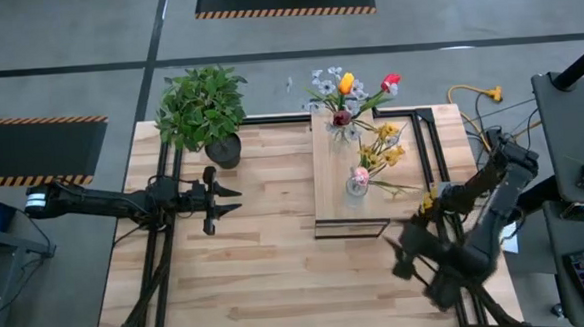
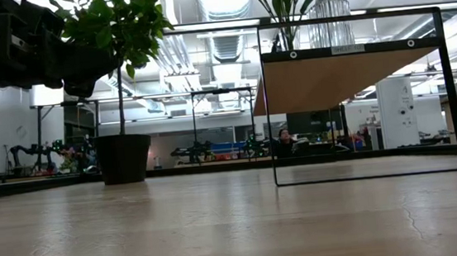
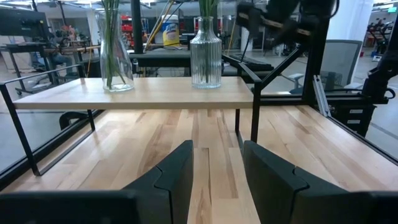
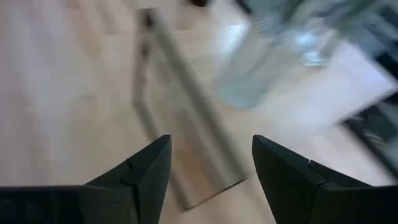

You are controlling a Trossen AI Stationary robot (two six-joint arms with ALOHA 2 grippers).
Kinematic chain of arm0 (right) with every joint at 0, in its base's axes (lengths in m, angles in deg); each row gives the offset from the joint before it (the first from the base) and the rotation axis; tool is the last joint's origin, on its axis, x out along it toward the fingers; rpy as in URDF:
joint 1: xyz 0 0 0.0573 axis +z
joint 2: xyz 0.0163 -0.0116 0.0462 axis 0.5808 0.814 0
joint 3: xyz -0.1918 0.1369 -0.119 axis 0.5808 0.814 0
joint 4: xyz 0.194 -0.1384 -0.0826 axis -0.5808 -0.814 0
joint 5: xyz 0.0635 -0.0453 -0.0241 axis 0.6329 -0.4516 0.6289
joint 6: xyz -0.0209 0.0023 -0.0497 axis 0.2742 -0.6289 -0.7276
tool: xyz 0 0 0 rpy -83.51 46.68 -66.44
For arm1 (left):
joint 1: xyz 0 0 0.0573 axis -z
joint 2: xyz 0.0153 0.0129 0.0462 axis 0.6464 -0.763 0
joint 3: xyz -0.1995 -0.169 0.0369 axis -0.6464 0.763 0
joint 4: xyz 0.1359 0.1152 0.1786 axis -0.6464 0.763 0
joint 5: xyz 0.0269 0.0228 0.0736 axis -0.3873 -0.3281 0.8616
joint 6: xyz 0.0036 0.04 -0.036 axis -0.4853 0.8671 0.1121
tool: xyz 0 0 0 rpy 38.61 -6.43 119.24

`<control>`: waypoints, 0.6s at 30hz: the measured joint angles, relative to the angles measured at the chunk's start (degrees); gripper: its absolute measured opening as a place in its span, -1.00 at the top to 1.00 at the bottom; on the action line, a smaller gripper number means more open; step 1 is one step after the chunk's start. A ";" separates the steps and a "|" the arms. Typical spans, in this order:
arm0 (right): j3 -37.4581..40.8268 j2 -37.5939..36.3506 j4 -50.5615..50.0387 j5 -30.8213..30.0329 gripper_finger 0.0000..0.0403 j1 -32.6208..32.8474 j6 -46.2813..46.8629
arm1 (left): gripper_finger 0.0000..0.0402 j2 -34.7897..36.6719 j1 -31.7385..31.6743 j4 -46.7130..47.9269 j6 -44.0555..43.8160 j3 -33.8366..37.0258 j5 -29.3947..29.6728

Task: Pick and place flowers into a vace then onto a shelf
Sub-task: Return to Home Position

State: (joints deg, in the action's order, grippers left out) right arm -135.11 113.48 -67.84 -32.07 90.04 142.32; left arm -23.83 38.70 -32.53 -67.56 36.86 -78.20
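Observation:
The shelf [image 1: 334, 206] is a pale plank on a black frame standing on the table right of the middle. Two glass vases stand on it. The far vase [image 1: 342, 119] holds red and yellow tulips and white sprigs. The near vase [image 1: 358, 183] holds a pink tulip and small yellow blooms that lean toward the right edge. My left gripper [image 1: 236, 198] is mostly shut and hovers left of the shelf, pointing at it [image 3: 217, 152]. My right gripper [image 1: 399, 250] is open near the shelf's near right corner [image 4: 211, 146], with a blurred vase [image 4: 267, 62] ahead of it.
A bushy potted plant [image 1: 204, 108] stands at the table's far left, also seen in the low view [image 2: 116, 71]. Black frame rails run along the table's left and right sides. Bare tabletop [image 1: 278, 284] lies between the arms, on the near side. Cables [image 1: 474, 99] lie off the far right corner.

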 joint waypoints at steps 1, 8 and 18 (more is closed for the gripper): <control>0.97 0.02 2.51 -0.29 -0.07 1.55 -0.09 | 0.39 0.00 -0.01 0.00 0.00 0.00 -0.01; 10.02 0.04 32.97 -4.23 -0.06 9.78 -14.04 | 0.39 0.00 -0.02 -0.03 0.00 0.00 0.00; 30.84 0.07 104.55 18.63 -0.06 7.90 -64.99 | 0.39 0.02 0.00 -1.69 1.77 -0.02 0.00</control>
State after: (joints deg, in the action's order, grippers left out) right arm -104.27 113.54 36.71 -13.44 97.94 77.33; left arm -23.80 38.70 -34.22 -65.79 36.83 -78.20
